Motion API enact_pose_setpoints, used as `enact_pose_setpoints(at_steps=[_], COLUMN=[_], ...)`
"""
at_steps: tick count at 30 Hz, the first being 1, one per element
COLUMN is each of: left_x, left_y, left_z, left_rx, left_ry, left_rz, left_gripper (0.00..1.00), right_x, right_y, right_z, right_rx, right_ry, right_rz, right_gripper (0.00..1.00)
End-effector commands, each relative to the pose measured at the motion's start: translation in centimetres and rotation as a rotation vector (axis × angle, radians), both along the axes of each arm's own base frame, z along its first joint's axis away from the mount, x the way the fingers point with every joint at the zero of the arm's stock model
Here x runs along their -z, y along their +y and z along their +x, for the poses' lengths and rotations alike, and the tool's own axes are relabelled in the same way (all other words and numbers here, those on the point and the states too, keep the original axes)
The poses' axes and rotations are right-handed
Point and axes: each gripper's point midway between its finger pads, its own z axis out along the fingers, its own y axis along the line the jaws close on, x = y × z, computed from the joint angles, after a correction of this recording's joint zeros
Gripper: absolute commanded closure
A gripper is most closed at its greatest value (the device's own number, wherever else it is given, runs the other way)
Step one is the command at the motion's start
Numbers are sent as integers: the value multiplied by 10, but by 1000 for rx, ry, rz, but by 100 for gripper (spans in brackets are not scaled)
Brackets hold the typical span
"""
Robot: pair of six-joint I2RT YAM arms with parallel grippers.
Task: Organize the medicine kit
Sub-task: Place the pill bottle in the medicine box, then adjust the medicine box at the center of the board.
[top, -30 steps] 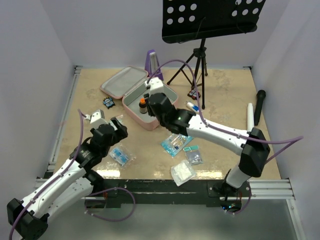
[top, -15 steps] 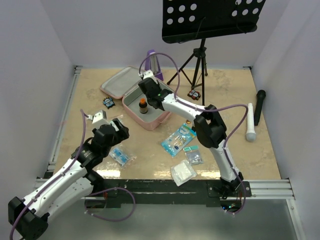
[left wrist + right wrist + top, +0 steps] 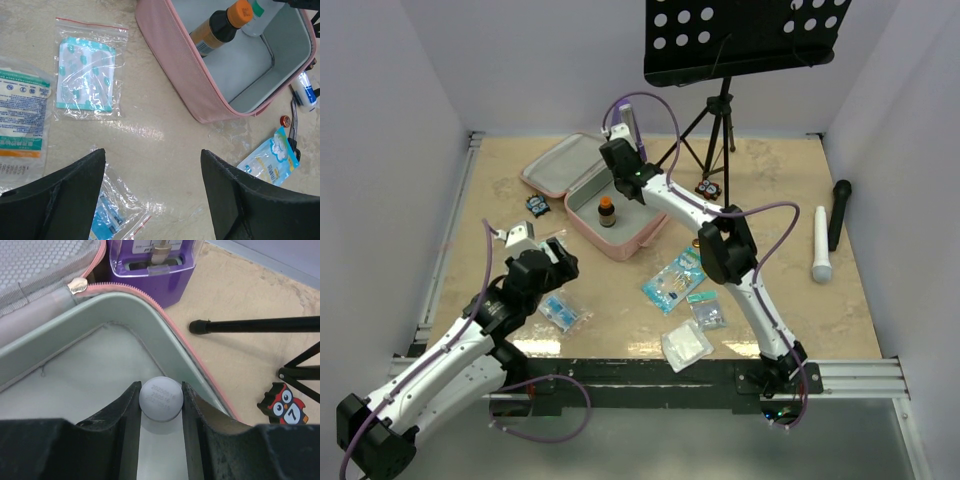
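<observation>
Right wrist: right end effector (image 3: 159, 388) pinches white bottle (image 3: 160, 400) inside medicine kit (image 3: 102, 307), metronome (image 3: 150, 262) behind.

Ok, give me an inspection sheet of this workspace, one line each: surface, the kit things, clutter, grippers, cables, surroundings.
Surface: beige table, with items scattered across it.
Job's things: pink medicine kit open, brown bottle inside; sealed packets lie outside it on the table.
Clutter: purple metronome, music stand, two microphones, owl figures.
Grippers: left gripper open, holding nothing, above the packets; right gripper shut on a white bottle over a corner of the kit.
Cables: purple cables loop along both arms.
Surroundings: plain pale walls; nothing else seen.
</observation>
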Motion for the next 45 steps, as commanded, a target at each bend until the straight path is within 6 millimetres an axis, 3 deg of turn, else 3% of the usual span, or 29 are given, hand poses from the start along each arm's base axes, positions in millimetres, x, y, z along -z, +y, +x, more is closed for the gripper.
enact_pose_setpoints(at_steps=[1,4,8,14,20,22,26,32,34,36,40,43,45], left_x=[0,2,2,0,-3,-5,-11,-20,-26,-24,-29,-27,-24], left_y=[-2,-2,-2,-7,-10,-9,-8,-20,-26,-31,-39,-45,-47], left_z=[3,3,4,7,8,8,10,23,32,41,61,70,72], left_rx=[6,6,-3,5,12,8,3,13,7,-16,-63,-69,-71], left_ry=[-11,-6,-3,-12,3,1,-21,-32,-39,-25,-11,22,34], left_rz=[-7,-4,-9,-27,-25,-22,-24,-48,-65,-71,-97,-86,-84], left_gripper=[19,19,19,19,20,20,20,20,19,18,15,16,16], right_x=[5,-6,-34,-71,-83,-102,-134,-152,-144,-122,-91,-84,-91], right_y=[2,7,13,14,13,10,-5,-30,-26,-28,-31,-31,-30], right_z=[6,9,11,6,10,5,-15,-66,-86,-101,-113,-119,-116], right_rx=[-3,1,-5,-16,-4,0,8,-25,-82,-84,-67,-82,-85], right_ry=[19,-2,-45,-93,-109,-145,-195,-214,-197,-166,-100,-83,-111], right_rz=[18,68,131,199,203,241,311,423,472,461,454,463,470], right_gripper=[86,54,35,31,31,30,30,35,37,37,39,39,38])
